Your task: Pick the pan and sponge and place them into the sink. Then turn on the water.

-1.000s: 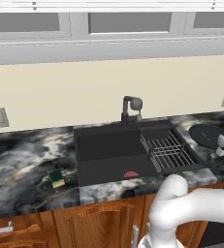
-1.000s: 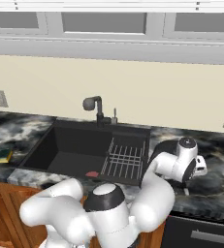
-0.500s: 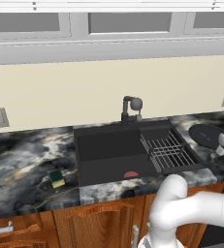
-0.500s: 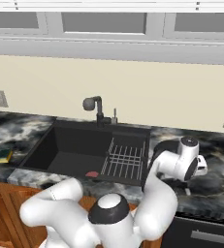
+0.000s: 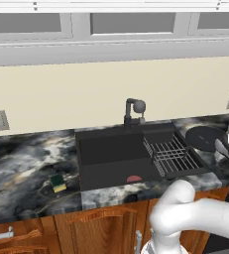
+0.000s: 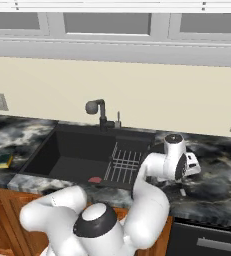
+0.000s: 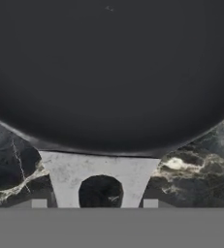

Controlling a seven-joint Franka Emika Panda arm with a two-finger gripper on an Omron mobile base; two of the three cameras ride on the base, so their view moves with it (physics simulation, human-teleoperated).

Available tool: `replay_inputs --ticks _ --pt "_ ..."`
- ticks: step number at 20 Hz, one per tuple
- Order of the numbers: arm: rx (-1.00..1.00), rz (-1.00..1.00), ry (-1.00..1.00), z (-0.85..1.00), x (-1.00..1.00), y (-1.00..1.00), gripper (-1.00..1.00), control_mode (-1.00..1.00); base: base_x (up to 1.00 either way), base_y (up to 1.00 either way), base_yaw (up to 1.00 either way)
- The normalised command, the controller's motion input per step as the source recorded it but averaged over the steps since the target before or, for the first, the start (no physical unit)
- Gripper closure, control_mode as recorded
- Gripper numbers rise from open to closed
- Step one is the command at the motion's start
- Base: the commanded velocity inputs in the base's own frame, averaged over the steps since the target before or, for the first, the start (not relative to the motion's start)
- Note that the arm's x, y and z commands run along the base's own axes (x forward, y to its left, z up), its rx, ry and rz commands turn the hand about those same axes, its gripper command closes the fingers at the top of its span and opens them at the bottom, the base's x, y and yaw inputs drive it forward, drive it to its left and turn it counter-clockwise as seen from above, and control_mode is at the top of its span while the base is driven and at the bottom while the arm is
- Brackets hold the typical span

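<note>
Counter (image 5: 22, 163): running in dark veined marble along the cream wall, carrying the sink in its middle.

Sink (image 5: 111, 149): sitting sunk into the counter as a black rectangular basin, holding a wire rack on its right side and a small red piece on its floor.

Arm (image 6: 152, 200): rising white from the base and reaching over the counter to the right of the sink, with its hand hanging low above the marble.

Dish rack (image 5: 173, 155): lying inside the right part of the sink, against its right wall.

Pan (image 5: 202, 138): at the gripper, right of the sink, outside the basin. Showing from the hand view as a wide black round (image 7: 108, 72) with a grey handle mount (image 7: 99, 169) pointing toward the camera.

Faucet (image 5: 132, 111): standing black at the back rim of the sink, near its middle.

Sponge (image 5: 58, 182): lying on the counter just left of the sink, near the front edge, yellow with a dark green top. Sitting well apart from the pan, across the whole basin.

Gripper (image 7: 94, 203): flanking the pan's handle mount, one tip close on each side. Not showing clearly whether squeezing the mount or merely standing beside it, so cannot tell.

Red drain piece (image 5: 134, 178): lying on the sink floor near the front wall.
</note>
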Motion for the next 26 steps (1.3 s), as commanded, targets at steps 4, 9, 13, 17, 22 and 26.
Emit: replay_inputs --ticks 4,9,13,17,22,26 --pt "-0.14 0.10 -0.06 0.15 -0.35 0.39 1.00 -1.00 0.00 0.00 0.00" --pt "-0.09 0.13 -0.04 0.11 -0.35 0.30 1.00 -1.00 0.00 0.00 0.00" --pt "-0.06 0.14 -0.06 0.35 -0.40 0.10 1.00 -1.00 0.00 0.00 0.00" --pt "-0.01 0.13 -0.06 0.50 -0.28 0.01 1.00 -1.00 0.00 0.00 0.00" --pt "0.00 0.12 -0.01 0.37 -0.16 0.10 1.00 -1.00 0.00 0.00 0.00" --pt "0.00 0.11 0.02 0.06 -0.02 0.35 1.00 -1.00 0.00 0.00 0.00"
